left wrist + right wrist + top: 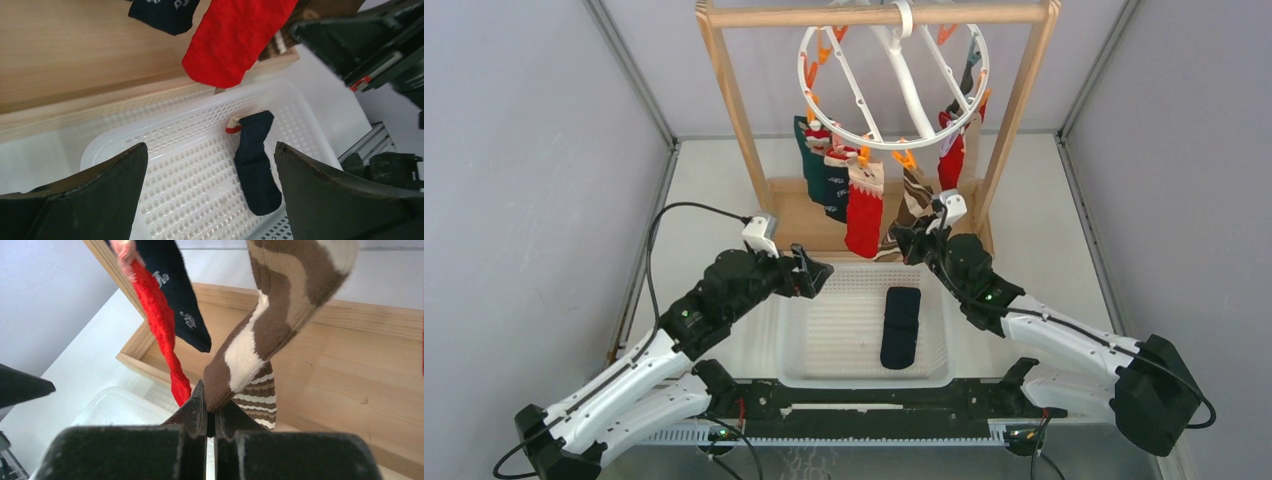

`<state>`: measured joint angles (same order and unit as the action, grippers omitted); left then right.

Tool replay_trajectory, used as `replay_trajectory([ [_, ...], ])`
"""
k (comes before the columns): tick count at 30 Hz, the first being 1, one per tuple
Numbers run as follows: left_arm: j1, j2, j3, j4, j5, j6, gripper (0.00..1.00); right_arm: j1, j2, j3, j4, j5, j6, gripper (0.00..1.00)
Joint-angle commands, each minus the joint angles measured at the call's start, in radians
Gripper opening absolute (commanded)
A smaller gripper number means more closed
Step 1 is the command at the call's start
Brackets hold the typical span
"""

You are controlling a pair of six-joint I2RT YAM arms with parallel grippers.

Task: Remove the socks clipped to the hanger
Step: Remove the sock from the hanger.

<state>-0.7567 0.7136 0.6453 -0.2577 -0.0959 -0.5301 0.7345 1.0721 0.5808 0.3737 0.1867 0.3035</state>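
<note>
My right pincer (209, 407) was clamped shut on the striped sock (270, 325), left pincer (210, 147) hung wide open over the basket (185, 167).

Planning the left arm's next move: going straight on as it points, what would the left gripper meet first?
The left gripper would likely meet the hanging red sock first; the white basket, with the dark sock lying in it, is below that line. Depth is unclear.

The left pincer (210, 146) gapes wide, arm stretched forward, while the right pincer (209, 407) is clamped tight.
</note>
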Motion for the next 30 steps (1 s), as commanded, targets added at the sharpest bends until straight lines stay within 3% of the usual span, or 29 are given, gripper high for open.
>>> replay_trajectory([
  [1,0.006,-0.037,0.086,0.004,0.026,-0.023,1.00,0.071,-0.040,0.014,-0.018,0.132,-0.064,0.00],
  [15,-0.003,-0.079,0.199,-0.011,0.022,-0.055,1.00,0.197,-0.098,0.016,-0.050,0.285,-0.118,0.00],
  [30,-0.036,0.086,0.344,0.163,0.076,-0.128,1.00,0.254,-0.091,0.041,-0.050,0.351,-0.145,0.00],
])
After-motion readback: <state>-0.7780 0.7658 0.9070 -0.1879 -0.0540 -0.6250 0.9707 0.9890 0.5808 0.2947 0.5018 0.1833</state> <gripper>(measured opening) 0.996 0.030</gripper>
